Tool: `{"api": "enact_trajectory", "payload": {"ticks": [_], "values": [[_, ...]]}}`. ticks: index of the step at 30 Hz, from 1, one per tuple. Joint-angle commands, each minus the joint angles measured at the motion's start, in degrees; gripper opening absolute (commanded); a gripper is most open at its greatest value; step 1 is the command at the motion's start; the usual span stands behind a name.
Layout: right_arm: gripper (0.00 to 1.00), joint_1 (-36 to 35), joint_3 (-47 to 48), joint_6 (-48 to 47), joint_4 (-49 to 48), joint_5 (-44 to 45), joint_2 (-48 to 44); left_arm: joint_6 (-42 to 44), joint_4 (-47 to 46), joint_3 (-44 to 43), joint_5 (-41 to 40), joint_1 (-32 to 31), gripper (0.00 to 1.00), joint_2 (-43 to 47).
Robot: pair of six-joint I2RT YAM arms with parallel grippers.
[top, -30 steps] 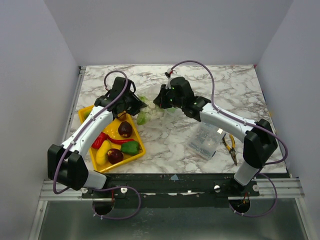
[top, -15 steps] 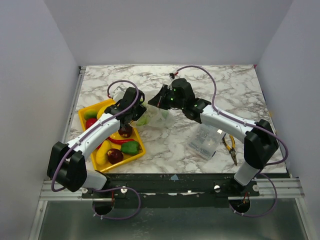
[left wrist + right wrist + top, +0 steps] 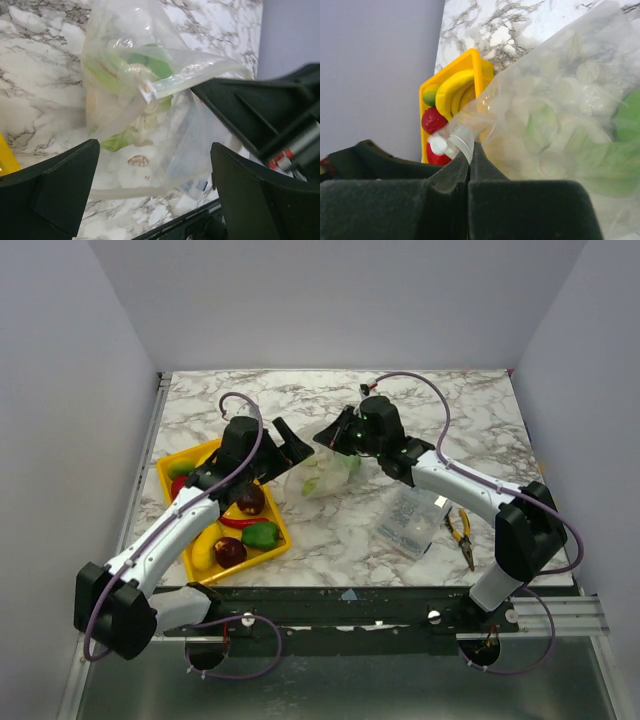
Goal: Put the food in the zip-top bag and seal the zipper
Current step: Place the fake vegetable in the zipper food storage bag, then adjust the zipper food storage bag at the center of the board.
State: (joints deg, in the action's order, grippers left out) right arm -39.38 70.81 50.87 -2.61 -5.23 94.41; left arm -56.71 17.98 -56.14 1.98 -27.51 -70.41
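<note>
The clear zip-top bag [image 3: 325,478] lies mid-table with green and whitish food [image 3: 131,82] inside it. My right gripper [image 3: 336,436] is shut on the end of the pale zipper [image 3: 461,140] and holds the mouth edge [image 3: 200,80] up off the table. Just left of the bag, my left gripper [image 3: 291,446] stands open; its wide jaws [image 3: 155,185] frame the bag's lower part without touching it. More food sits in the yellow tray [image 3: 170,466]: dark red fruits [image 3: 250,499], a green pepper [image 3: 262,535], a lemon [image 3: 207,545], a red chili [image 3: 236,522] and a banana [image 3: 451,90].
A clear plastic container [image 3: 410,520] lies right of the bag, and yellow-handled pliers [image 3: 460,530] beside it near the right arm. The yellow tray sits close to the table's left edge, under the left arm.
My left gripper has opened, let go of what it held, and drawn back from the bag. The right gripper has barely shifted, still pinching the zipper end.
</note>
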Motion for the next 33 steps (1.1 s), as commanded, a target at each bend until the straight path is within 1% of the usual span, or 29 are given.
{"api": "enact_trajectory", "payload": {"ticks": [1, 5, 6, 9, 10, 12, 14, 16, 17, 21, 23, 24, 26, 28, 29, 30, 33], "values": [[0.01, 0.5, -0.7, -4.1, 1.7, 2.3, -2.4, 12.2, -2.3, 2.7, 7.8, 2.1, 0.94, 8.7], [0.01, 1.4, -0.7, -4.9, 2.0, 2.5, -3.6, 16.6, 2.8, 4.2, 0.3, 2.6, 0.90, 12.3], [0.01, 1.4, -0.5, -5.0, 2.0, 2.6, -3.8, 16.9, 3.1, 4.9, 0.3, 2.8, 0.90, 12.5], [0.01, 1.6, -0.1, -5.2, 2.1, 2.6, -4.0, 16.0, -0.1, 8.7, 7.0, 2.8, 0.90, 12.0], [0.01, 1.6, 0.0, -5.2, 2.2, 2.6, -4.0, 14.7, -1.9, 10.2, 10.8, 2.8, 0.90, 11.7], [0.01, 1.7, 0.1, -5.0, 2.3, 2.8, -4.2, 11.9, -7.6, 14.1, 15.9, 2.4, 0.89, 11.5], [0.01, 1.9, 0.2, -4.9, 2.3, 2.8, -4.5, 9.6, -12.9, 17.7, 17.9, 1.6, 0.87, 11.3], [0.01, 1.9, 0.3, -4.7, 2.3, 2.6, -4.6, 8.9, -14.5, 18.8, 18.2, 1.1, 0.85, 9.9], [0.01, 2.0, 0.4, -4.5, 2.3, 2.4, -4.7, 9.3, -14.1, 18.4, 18.1, 1.0, 0.83, 8.7], [0.00, 1.9, 0.6, -4.1, 2.4, 2.4, -5.0, 11.8, -12.3, 14.9, 17.2, 1.0, 0.63, 2.5], [0.01, 1.9, 0.7, -4.3, 2.4, 3.2, -5.1, 12.9, -10.2, 12.1, 17.3, 1.0, 0.47, -0.4], [0.01, 1.9, 0.7, -4.4, 4.1, 3.6, -5.2, 13.2, -10.1, 10.8, 18.0, 1.0, 0.43, -1.3], [0.01, 1.9, 0.7, -4.5, 5.5, 5.0, -5.5, 12.6, -12.2, 9.6, 20.4, 0.9, 0.42, -2.2], [0.00, 1.9, 0.5, -4.5, 5.8, 6.2, -6.1, 12.7, -13.2, 7.8, 22.4, 0.8, 0.35, -3.3], [0.01, 1.9, 0.3, -4.4, 6.0, 7.0, -6.3, 13.0, -12.5, 6.2, 23.1, 0.8, 0.27, -4.0], [0.01, 1.9, 0.4, -4.3, 6.4, 7.5, -6.5, 13.2, -11.8, 4.9, 23.8, 0.7, 0.22, -4.3], [0.01, 1.9, 1.3, -4.5, 8.1, 9.2, -7.1, 13.4, -10.6, 1.8, 26.0, 0.5, 0.00, -4.1]]}}
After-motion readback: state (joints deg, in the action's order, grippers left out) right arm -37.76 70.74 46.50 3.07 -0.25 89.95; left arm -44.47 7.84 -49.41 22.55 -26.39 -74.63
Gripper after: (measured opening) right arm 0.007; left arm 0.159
